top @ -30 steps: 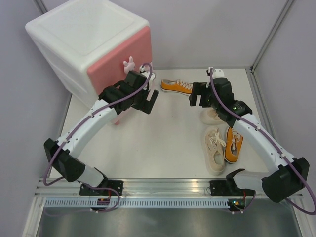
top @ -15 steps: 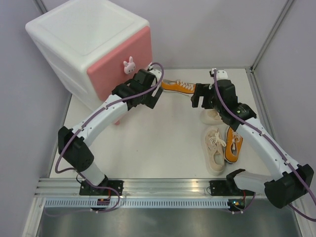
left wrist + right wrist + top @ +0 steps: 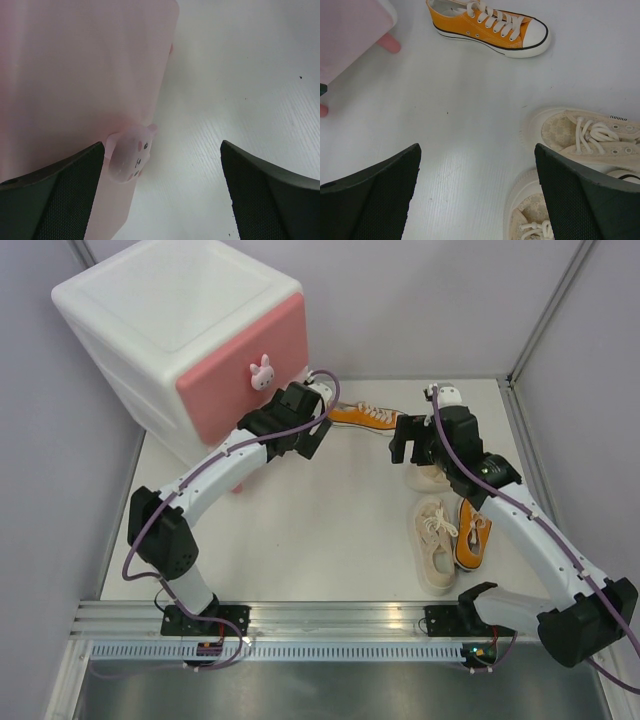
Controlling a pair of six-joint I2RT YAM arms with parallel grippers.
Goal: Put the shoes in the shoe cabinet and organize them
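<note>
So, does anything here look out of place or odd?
The orange pair is split: one orange shoe lies alone near the cabinet, and the second orange shoe lies at the right, beside a cream shoe. Nothing looks damaged or spilled.

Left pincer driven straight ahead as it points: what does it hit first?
Likely the white bunny-shaped knob on the pink drawer front, off-centre inside the open left pincer; depth unclear.
</note>
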